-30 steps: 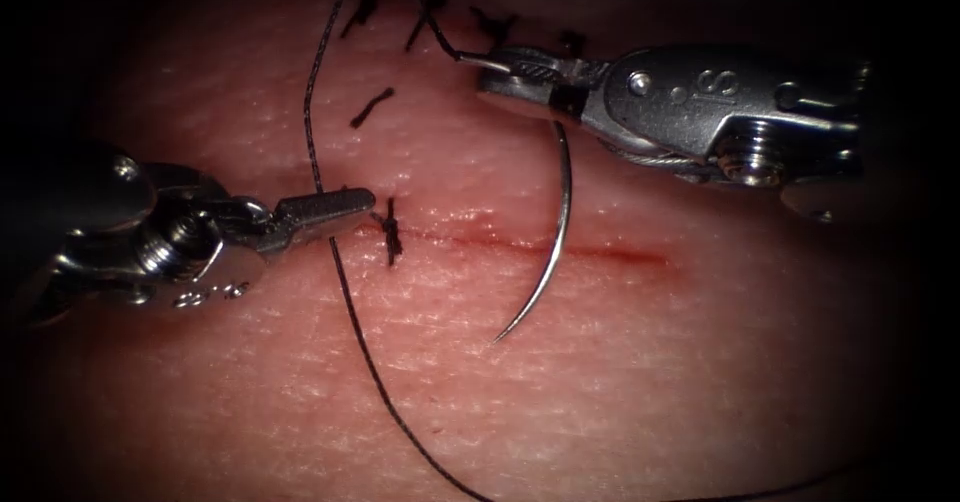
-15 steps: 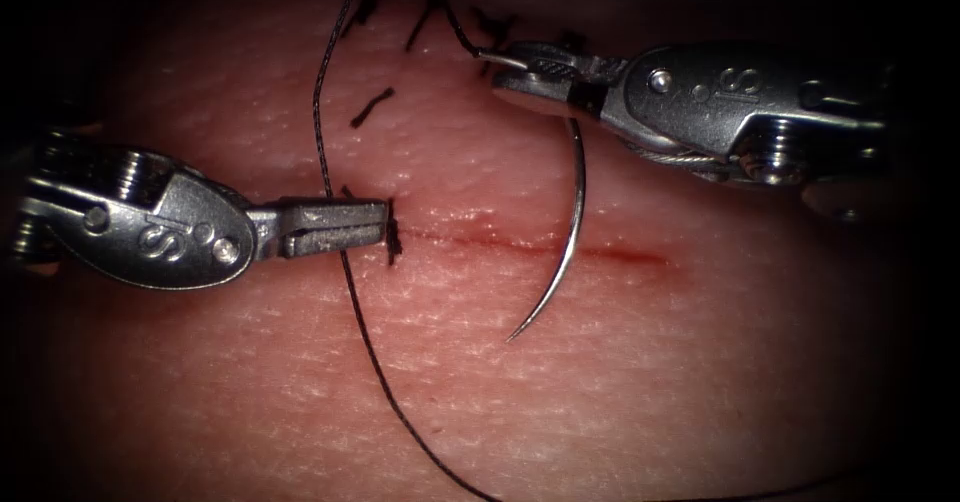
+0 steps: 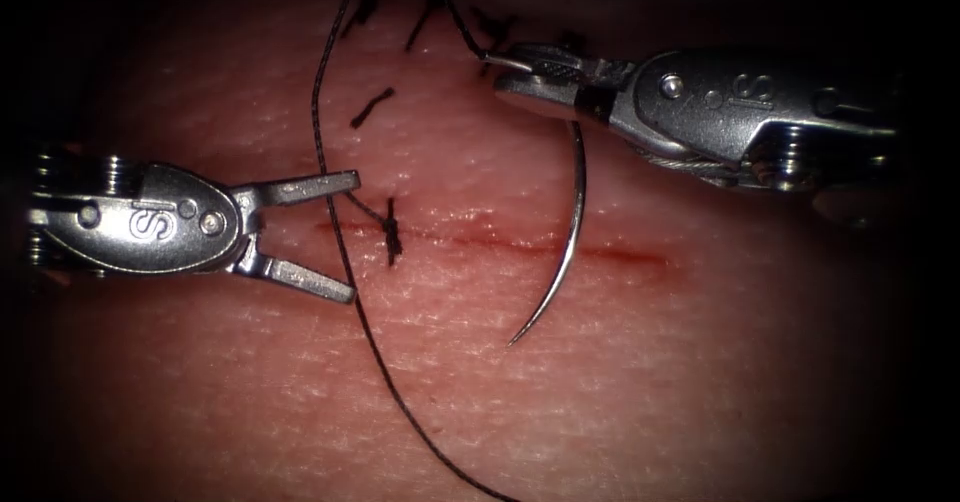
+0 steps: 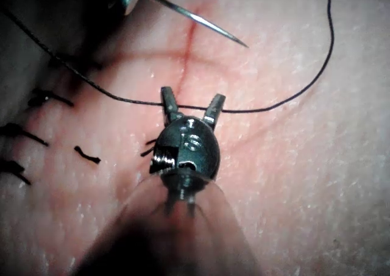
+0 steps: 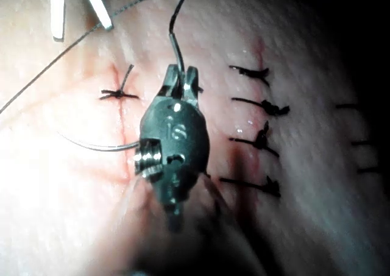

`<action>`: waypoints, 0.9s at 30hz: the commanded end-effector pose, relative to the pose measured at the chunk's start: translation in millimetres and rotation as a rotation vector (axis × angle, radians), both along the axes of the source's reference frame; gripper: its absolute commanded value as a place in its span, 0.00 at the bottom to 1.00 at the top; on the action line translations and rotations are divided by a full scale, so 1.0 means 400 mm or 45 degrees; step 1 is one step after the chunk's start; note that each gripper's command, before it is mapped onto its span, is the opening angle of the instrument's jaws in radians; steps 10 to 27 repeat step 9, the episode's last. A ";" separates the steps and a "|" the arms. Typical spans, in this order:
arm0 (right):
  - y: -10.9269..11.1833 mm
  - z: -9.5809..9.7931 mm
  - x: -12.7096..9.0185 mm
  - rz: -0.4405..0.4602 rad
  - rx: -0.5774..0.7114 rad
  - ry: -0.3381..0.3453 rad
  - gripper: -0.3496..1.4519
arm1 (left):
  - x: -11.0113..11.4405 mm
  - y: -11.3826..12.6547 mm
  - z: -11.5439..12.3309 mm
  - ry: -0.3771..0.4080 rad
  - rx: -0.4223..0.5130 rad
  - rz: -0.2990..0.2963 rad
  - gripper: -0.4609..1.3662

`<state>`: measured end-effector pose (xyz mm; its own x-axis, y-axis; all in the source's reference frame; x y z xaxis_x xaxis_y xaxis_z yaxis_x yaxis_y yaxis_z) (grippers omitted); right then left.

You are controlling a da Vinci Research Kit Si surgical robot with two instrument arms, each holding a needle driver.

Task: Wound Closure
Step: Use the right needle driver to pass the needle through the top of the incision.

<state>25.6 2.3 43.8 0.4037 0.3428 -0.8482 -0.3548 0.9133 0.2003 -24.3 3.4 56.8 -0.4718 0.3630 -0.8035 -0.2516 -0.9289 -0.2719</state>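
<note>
**A:** Right, where does each hand stand?

**B:** At centre left of the endoscope view the left hand point(image 3: 345, 235) has its jaws spread apart with nothing in them; half a second ago they were closed beside the knot. The thread point(image 3: 345, 272) runs across them, just short of their tips. At upper right, the right hand point(image 3: 535, 70) is clamped on the needle point(image 3: 568, 247) close to its thread end.

**A:** And the needle itself?

**B:** It hangs free over the tissue point(image 3: 650, 392), not in it. Its curve sweeps down across the cut point(image 3: 520, 245), with the point just below the line, right of the tied stitch point(image 3: 391, 232).

**A:** So which step?

**B:** My reading: one stitch is tied and the needle is poised for another bite (a judgement from how things lie). That would call for the point to meet the tissue squarely near the cut's edge, with the slack thread kept out of the way.

**A:** Materials?

**B:** The needle is a thin, polished steel arc. The thread is dark, fine and faintly twisted. The tissue is pale pink, moist and finely creased, with red fluid point(image 3: 625, 255) along the cut. Short cut ends of thread point(image 3: 371, 108) lie at upper left.
</note>
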 end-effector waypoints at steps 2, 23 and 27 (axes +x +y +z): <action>-0.0001 0.0000 0.0001 0.002 0.000 -0.001 0.00 | 0.0001 0.0001 -0.0002 0.001 0.001 0.003 0.37; -0.0001 0.0000 0.0001 0.002 0.000 -0.001 0.00 | 0.0002 0.0000 -0.0002 0.001 0.000 0.004 0.37; -0.0001 0.0000 0.0001 0.002 0.000 -0.001 0.00 | 0.0002 0.0000 -0.0002 0.001 0.000 0.004 0.37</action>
